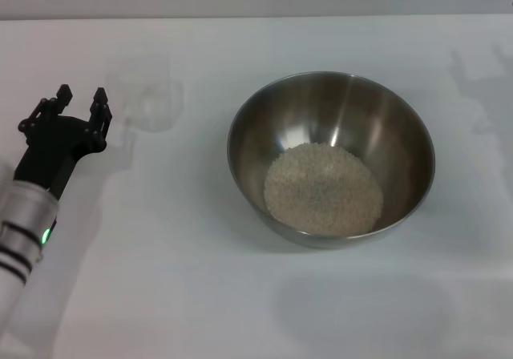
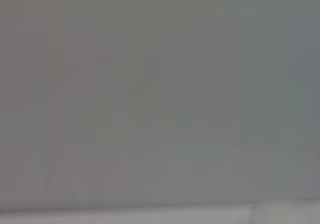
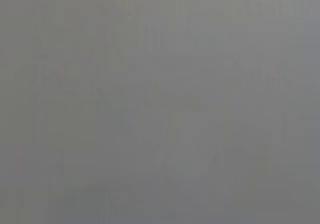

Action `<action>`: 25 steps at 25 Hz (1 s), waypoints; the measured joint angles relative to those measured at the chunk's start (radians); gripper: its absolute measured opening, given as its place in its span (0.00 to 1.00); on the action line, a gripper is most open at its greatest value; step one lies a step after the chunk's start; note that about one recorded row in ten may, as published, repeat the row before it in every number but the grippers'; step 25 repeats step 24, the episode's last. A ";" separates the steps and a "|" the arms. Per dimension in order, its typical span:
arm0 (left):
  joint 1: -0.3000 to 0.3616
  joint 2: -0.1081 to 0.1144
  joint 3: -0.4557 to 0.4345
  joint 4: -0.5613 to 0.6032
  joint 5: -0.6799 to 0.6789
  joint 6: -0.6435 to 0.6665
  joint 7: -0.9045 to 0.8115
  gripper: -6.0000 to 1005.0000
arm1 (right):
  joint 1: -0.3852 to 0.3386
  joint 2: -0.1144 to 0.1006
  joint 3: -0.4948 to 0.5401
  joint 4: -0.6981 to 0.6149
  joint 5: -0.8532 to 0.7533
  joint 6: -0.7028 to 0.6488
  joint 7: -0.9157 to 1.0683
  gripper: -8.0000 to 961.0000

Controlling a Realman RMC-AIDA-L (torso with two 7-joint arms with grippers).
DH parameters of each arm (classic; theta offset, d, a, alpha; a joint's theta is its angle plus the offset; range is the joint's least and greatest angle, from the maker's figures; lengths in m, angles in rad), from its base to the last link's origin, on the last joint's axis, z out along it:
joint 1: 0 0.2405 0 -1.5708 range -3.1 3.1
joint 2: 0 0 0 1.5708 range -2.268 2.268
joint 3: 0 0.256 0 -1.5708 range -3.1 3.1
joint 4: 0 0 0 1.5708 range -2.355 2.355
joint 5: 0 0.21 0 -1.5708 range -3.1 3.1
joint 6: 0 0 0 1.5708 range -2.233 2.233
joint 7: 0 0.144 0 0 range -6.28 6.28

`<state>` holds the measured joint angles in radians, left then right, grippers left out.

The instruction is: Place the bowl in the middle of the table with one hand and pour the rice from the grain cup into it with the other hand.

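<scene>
The pour is judged complete: the pale off-white rice [image 1: 323,189] is seen as a loose granular heap on the floor of the large round stainless-steel bowl [image 1: 331,157], which is set near the middle of the plain white table [image 1: 240,295], slightly toward 3 o'clock. The small translucent clear-plastic grain cup [image 1: 144,94] is found upright and apparently empty at roughly 10 o'clock from the bowl, well apart from it.

The black left gripper [image 1: 78,106] is observed just beside the cup, at its 8 o'clock, with its fingers parted and nothing held. The right gripper is not seen; both wrist views are blank grey.

The step in hand is judged to be release and retreat. Only a clean withdrawal of the left arm, without the light cup being nudged, is called for.

The bowl's walls are smooth, deep and mirror-bright; the cup is thin, faint and easily overlooked.
</scene>
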<state>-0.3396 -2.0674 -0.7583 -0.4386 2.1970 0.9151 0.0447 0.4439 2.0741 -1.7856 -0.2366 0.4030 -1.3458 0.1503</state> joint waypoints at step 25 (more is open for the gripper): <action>0.093 -0.006 0.010 0.037 0.092 0.383 -0.110 0.87 | 0.042 -0.001 -0.029 0.004 -0.003 0.164 0.042 0.74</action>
